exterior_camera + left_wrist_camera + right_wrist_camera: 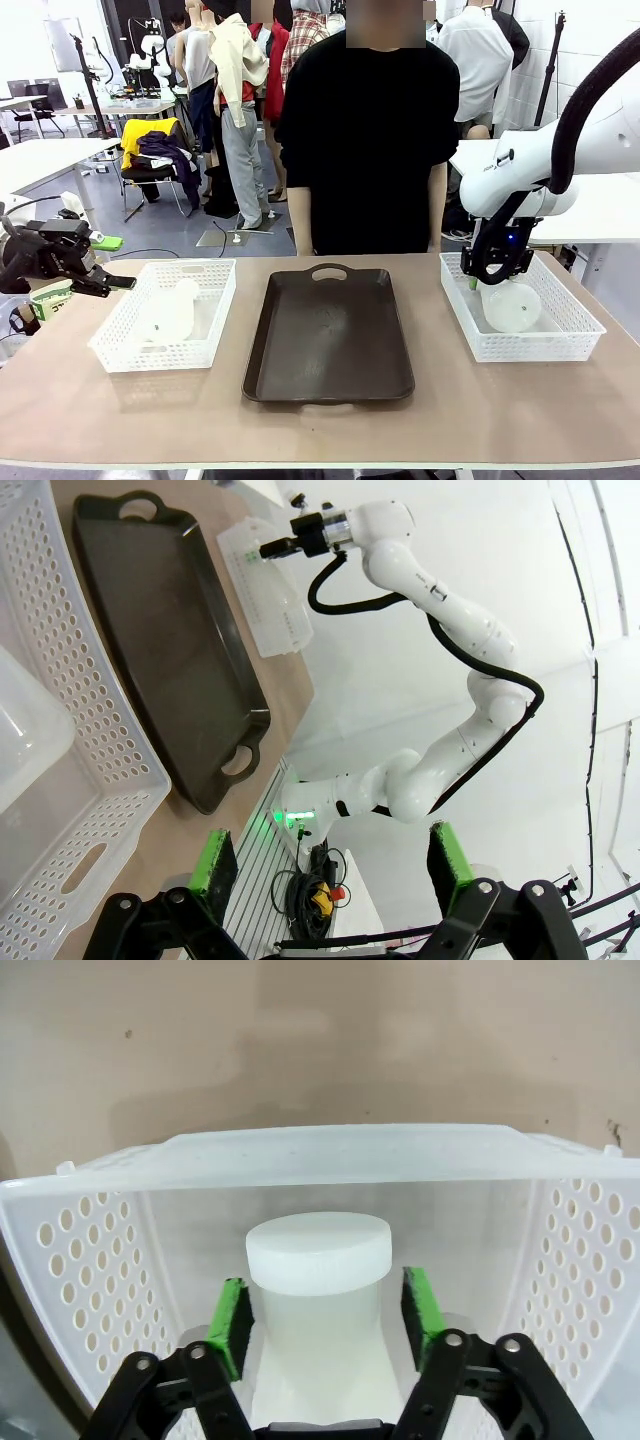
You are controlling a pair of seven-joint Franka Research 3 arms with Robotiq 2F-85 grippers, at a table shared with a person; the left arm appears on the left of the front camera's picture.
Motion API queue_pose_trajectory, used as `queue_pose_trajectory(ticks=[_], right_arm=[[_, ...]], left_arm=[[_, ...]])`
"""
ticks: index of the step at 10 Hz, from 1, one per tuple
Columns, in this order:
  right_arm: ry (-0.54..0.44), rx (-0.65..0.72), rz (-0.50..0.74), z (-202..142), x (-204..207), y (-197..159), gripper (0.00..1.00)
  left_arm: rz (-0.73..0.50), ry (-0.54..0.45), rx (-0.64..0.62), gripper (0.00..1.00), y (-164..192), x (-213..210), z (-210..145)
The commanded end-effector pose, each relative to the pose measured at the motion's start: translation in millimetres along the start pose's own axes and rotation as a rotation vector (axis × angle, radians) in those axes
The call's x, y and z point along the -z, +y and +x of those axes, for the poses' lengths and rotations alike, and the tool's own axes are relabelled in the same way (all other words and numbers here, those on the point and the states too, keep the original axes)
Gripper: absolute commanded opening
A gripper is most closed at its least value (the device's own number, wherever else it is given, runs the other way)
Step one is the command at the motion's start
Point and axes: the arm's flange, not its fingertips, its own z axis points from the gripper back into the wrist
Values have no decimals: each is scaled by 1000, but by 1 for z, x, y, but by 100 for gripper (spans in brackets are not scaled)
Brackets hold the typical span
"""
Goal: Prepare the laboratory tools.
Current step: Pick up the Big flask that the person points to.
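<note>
One frosted-white conical flask (512, 306) lies in the right white mesh basket (560, 345). My right gripper (488, 272) is lowered into that basket, and its jaws straddle the flask's neck. In the right wrist view the flask neck (317, 1260) stands between the green pads (232, 1326), which sit close beside it with a small gap; the right gripper (325, 1318) is open. A second flask (170, 311) lies in the left mesh basket (120, 355). My left gripper (108, 284) hovers off the table's left edge, open and holding nothing. Its pads (214, 864) frame bare space.
A dark brown tray (328, 340) lies in the table's middle between the baskets. A person in black stands at the far side behind the tray. The left wrist view shows the left basket's wall (95, 740), the tray (160, 630) and my right arm (440, 590).
</note>
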Motion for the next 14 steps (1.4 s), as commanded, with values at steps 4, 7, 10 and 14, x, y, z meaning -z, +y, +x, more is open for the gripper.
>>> queue_pose_trajectory(ticks=[4,7,10,14], right_arm=[[32,41,-30,6,1,3,0],[34,63,-30,4,-3,0,0],[22,33,-4,0,2,-2,0],[22,33,-4,0,2,-2,0]], left_arm=[[1,-2,5,100,-2,-1,0],[1,-2,5,100,-2,-1,0],[1,-2,5,100,-2,-1,0],[1,-2,5,100,-2,-1,0]])
